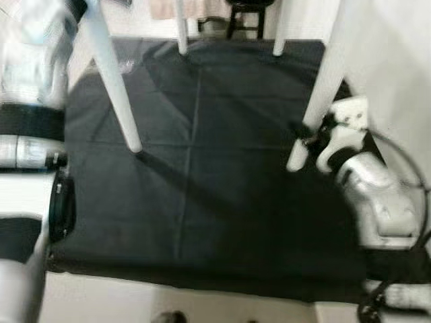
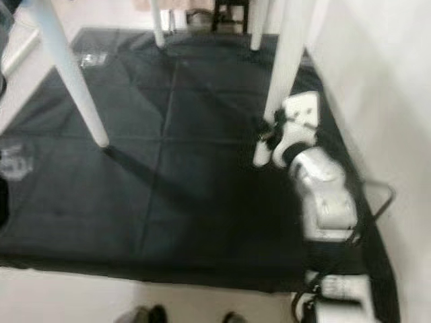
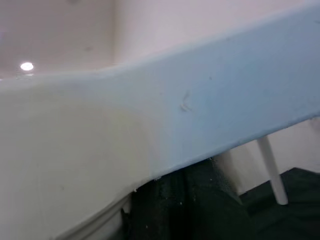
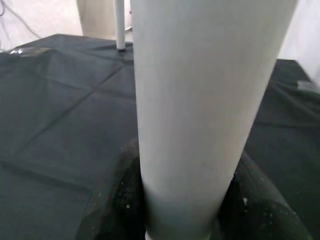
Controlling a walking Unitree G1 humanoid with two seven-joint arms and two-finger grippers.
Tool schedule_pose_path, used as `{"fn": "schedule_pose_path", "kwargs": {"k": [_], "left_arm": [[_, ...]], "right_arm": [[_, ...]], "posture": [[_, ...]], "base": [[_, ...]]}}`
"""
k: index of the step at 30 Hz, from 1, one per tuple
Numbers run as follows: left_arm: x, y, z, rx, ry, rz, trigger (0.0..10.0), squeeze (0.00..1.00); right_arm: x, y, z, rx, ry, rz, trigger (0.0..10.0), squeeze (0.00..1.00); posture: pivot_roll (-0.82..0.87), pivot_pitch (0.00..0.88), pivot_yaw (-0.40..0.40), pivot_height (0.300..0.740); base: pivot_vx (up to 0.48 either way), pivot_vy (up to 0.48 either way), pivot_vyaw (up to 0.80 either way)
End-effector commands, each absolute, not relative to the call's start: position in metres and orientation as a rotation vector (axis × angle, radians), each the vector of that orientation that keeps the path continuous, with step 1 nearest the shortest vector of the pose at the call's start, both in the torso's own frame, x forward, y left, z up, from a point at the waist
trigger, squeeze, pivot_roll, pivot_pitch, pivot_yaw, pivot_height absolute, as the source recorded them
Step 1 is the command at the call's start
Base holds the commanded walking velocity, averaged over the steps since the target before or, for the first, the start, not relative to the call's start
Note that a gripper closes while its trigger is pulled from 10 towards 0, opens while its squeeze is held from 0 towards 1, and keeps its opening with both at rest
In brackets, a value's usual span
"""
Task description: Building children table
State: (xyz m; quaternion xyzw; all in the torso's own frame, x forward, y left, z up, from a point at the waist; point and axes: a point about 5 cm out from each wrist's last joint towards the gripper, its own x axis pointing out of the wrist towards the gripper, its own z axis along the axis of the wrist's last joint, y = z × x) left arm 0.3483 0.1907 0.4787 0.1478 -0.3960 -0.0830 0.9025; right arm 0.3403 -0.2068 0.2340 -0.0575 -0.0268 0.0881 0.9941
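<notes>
While gripped, leg (image 1: 322, 87) (right tool (image 1: 308, 132)).

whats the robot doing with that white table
The robot is assembling a white children's table that stands on a black cloth. Its right gripper is closed around the lower part of the near right leg. The left gripper's wrist view looks up close along the table's white edge; its grip is unclear.
</notes>
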Motion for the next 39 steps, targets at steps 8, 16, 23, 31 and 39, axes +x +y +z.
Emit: {"fn": "schedule_pose_path", "kwargs": {"k": [8,16,23,31,39], "left_arm": [[0.309,0.171,0.484,0.121,-0.904,-0.343,10.0,0.00],[0.322,0.132,0.389,0.105,-0.621,-0.589,10.0,1.00],[0.317,0.138,0.363,0.099,-0.535,-0.590,10.0,1.00],[0.300,0.152,0.307,0.084,-0.354,-0.594,10.0,1.00],[0.277,0.156,0.224,0.066,-0.110,-0.506,10.0,1.00]], "right_arm": [[0.323,-0.204,0.161,-0.117,0.290,0.119,0.0,0.00],[0.316,-0.190,0.160,-0.116,0.270,0.147,10.0,1.00],[0.311,-0.187,0.165,-0.062,0.203,0.191,10.0,1.00],[0.286,-0.194,0.154,0.044,0.148,0.315,10.0,1.00],[0.267,-0.198,0.161,0.084,0.076,0.395,10.0,1.00]], "posture": [[0.12,0.172,0.021,0.740],[0.09,0.187,0.027,0.740],[0.09,0.190,0.018,0.740],[0.07,0.193,0.008,0.740],[0.06,0.184,-0.012,0.740]], "base": [[0.000,0.000,0.00],[0.000,0.000,0.00],[0.000,0.000,0.00],[0.000,0.000,0.00],[0.000,0.000,0.00]]}}
